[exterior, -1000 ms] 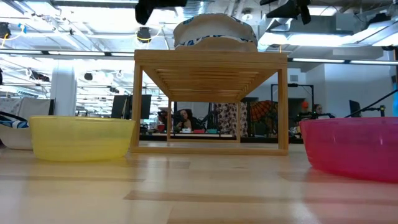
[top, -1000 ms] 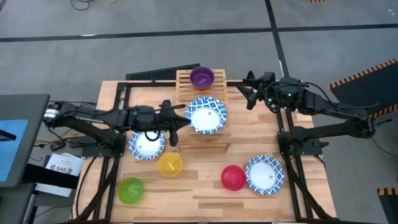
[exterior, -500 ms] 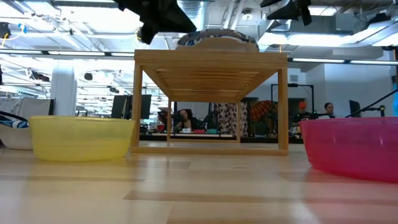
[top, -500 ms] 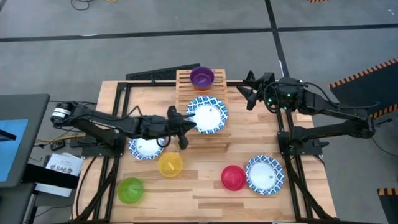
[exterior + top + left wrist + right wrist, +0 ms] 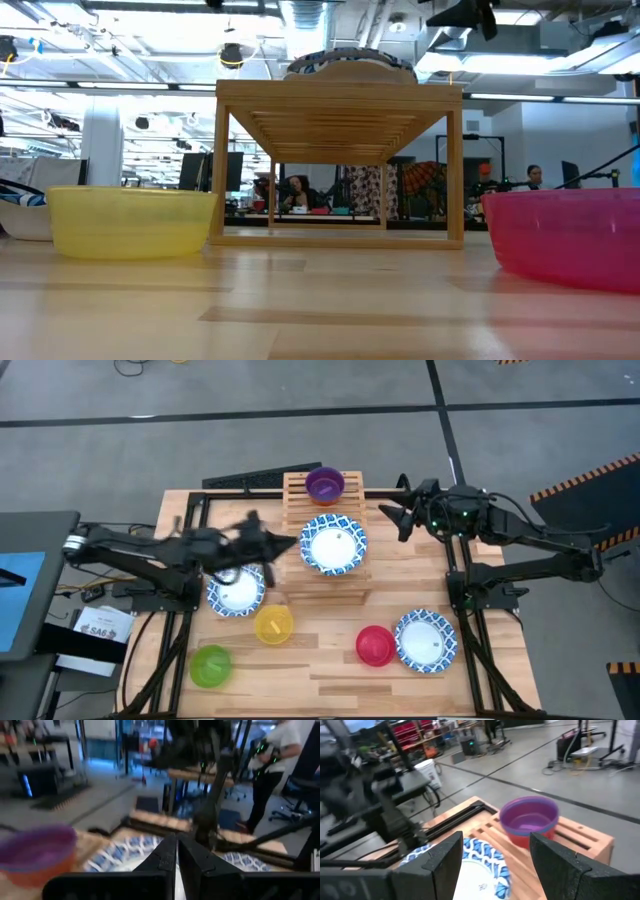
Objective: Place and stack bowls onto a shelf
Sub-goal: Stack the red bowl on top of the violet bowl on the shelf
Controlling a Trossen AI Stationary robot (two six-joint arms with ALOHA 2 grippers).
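Observation:
A white bowl with a blue patterned rim (image 5: 333, 545) sits flat on the near part of the wooden slat shelf (image 5: 297, 495); in the low view the bowl (image 5: 350, 62) rests on the shelf top (image 5: 340, 95). A purple bowl (image 5: 324, 485) sits at the shelf's far end, nested on an orange one (image 5: 527, 839). My left gripper (image 5: 292, 543) hovers just left of the patterned bowl, shut and empty, as the left wrist view (image 5: 176, 865) shows. My right gripper (image 5: 393, 500) waits open beyond the shelf's right side, open also in its wrist view (image 5: 495, 840).
On the table lie a second patterned bowl (image 5: 237, 592) at the left, a yellow bowl (image 5: 273, 625), a green bowl (image 5: 210, 665), a pink bowl (image 5: 375, 645) and a third patterned bowl (image 5: 426, 640) at the near right. Bare tabletop lies right of the shelf.
The patterned bowl, raised above the shelf top a second ago, has come down to sit flat on the slats. My left gripper has since risen beside the bowl's left rim and out of the low view.

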